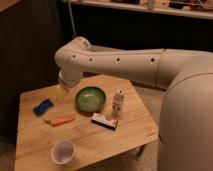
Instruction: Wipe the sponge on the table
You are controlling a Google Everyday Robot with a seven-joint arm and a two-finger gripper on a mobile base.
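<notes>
You had the sponge (43, 107) lying flat on the counter (95, 142), on its left side toward the rear. It was a small bright-blue block, rectangular with softened corners, and sat at a slant to the counter's edges. It was shorter than the orange carrot (62, 120), which lay just in front of it and apart from it.

Your pincer (61, 93) hung at the end of the white arm (120, 62), high over the rear left part of the counter. It sat between the sponge and the green bowl (90, 98), just to the right of the sponge and apart from it. I could not tell whether the pincer was open or closed.

The counter showed a light plank top with grain stripes. Also recorded on it:

- A dark flat box (104, 120) with a white label lay in front of the bowl.
- A small pale bottle (118, 102) stood upright to the right of the bowl, just behind the box's right end.
- A white cup (63, 151) stood upright near the front edge, well apart from the sponge.
</notes>
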